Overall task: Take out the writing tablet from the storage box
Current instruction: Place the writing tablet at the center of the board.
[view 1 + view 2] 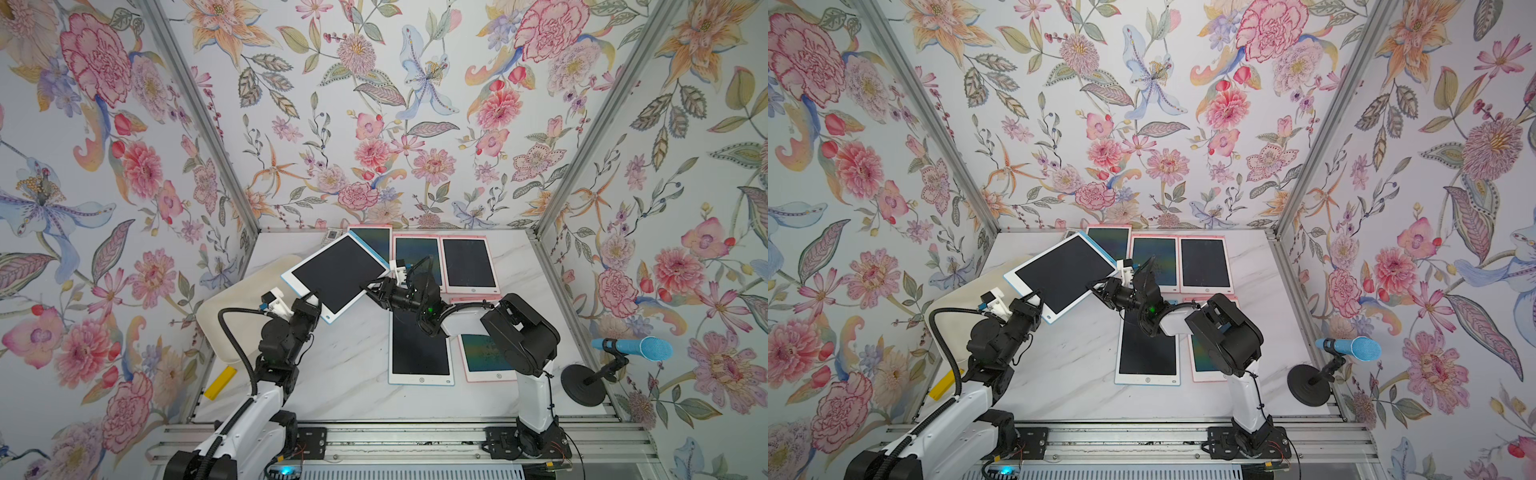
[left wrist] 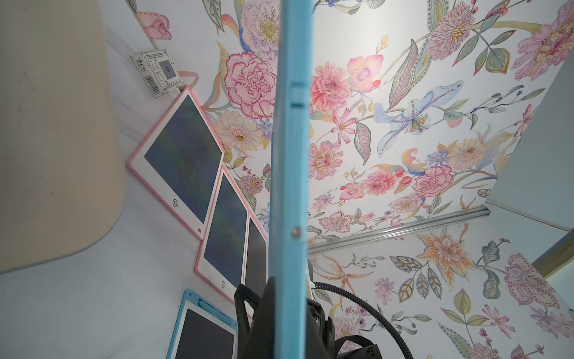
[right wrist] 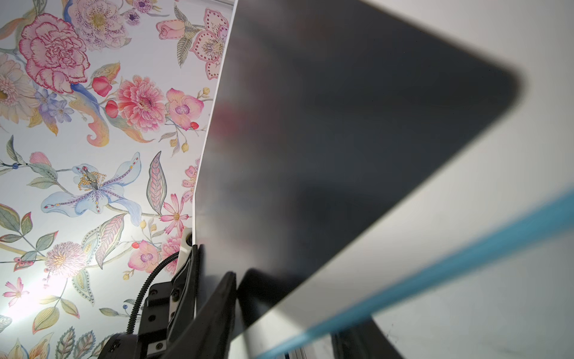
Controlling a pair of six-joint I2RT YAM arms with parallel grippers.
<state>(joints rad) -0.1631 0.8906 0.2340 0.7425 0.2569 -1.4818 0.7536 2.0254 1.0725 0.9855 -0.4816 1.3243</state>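
Observation:
The writing tablet (image 1: 338, 276) (image 1: 1065, 274), white-faced with a blue rim and dark screen, hangs tilted in the air beyond the storage box (image 1: 232, 307) (image 1: 944, 303), a cream bin at the table's left. My left gripper (image 1: 309, 297) (image 1: 1034, 296) is shut on the tablet's near corner; in the left wrist view its blue edge (image 2: 290, 186) runs between the black fingers (image 2: 264, 310). My right gripper (image 1: 372, 286) (image 1: 1096, 286) straddles the tablet's right edge with jaws apart. In the right wrist view one finger (image 3: 223, 298) lies close against the screen (image 3: 341, 140).
Three pink-rimmed tablets (image 1: 469, 264) lie in a row at the back. A blue-rimmed one (image 1: 419, 349) and another pink one (image 1: 484, 357) lie under my right arm. A small card (image 1: 331, 235) sits at the back wall, a yellow block (image 1: 220, 382) front left, and a blue microphone (image 1: 631, 348) at the right.

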